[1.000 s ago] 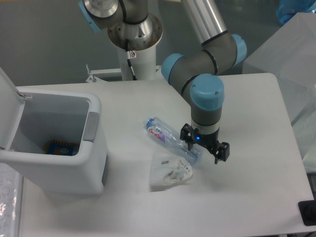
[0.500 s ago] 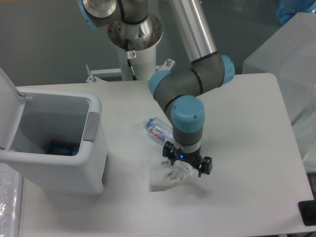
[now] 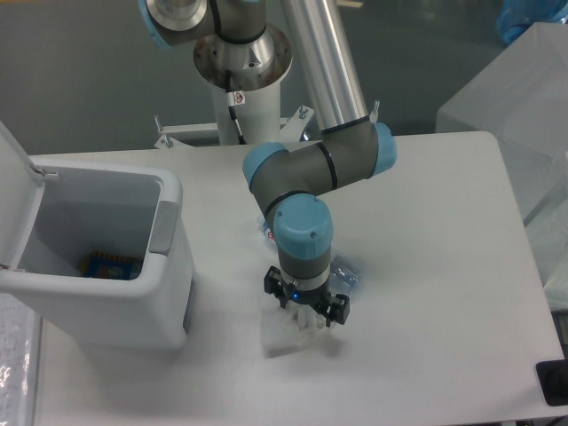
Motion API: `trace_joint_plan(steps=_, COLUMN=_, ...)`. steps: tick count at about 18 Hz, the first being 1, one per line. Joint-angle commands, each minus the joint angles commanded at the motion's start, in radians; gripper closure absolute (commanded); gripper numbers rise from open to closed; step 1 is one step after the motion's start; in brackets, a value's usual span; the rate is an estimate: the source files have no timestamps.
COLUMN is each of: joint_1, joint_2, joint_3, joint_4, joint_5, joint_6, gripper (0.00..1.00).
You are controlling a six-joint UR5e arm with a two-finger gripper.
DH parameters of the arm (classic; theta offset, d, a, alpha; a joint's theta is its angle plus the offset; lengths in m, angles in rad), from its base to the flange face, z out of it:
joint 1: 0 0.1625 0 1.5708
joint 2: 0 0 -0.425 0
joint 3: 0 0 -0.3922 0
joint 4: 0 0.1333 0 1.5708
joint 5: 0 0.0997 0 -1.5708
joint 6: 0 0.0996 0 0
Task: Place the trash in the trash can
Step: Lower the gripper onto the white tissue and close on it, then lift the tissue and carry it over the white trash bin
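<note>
My gripper (image 3: 304, 311) points straight down over the crumpled white wrapper (image 3: 282, 333), its open fingers straddling the wrapper's upper part. Most of the wrapper shows on the table in front of the wrist. The crushed clear bottle (image 3: 346, 276) lies just behind the gripper, largely covered by the arm, with only its two ends and a bit of label showing. The white trash can (image 3: 133, 302) stands at the left with its lid (image 3: 13, 191) raised; a small blue and orange item lies inside.
The robot's base column (image 3: 240, 98) rises at the back centre. A translucent box (image 3: 524, 106) stands at the right rear, beside the table's right edge. A dark object (image 3: 555, 382) sits at the lower right corner.
The arm swung left and slightly toward the front, carrying the gripper from beside the bottle's end to above the wrapper. Bottle and wrapper look about where they were.
</note>
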Motion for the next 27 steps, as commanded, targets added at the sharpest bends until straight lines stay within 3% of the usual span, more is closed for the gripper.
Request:
trace_joint_plan(steps=10, joint_1=0.011, joint_2=0.026, joint_3=0.038, joint_4=0.000, joint_5=-0.004, joint_6=0.006, gripper=1.00)
trace_joint_plan(steps=18, joint_1=0.075, joint_2=0.178, joint_3=0.086, joint_4=-0.005, joint_5=-0.296, joint_6=-0.046, gripper=1.00)
trace_joint_plan(steps=27, joint_1=0.064, joint_2=0.366, joint_3=0.094, joint_4=-0.005, joint_5=-0.561, joint_6=-0.204, gripper=1.00)
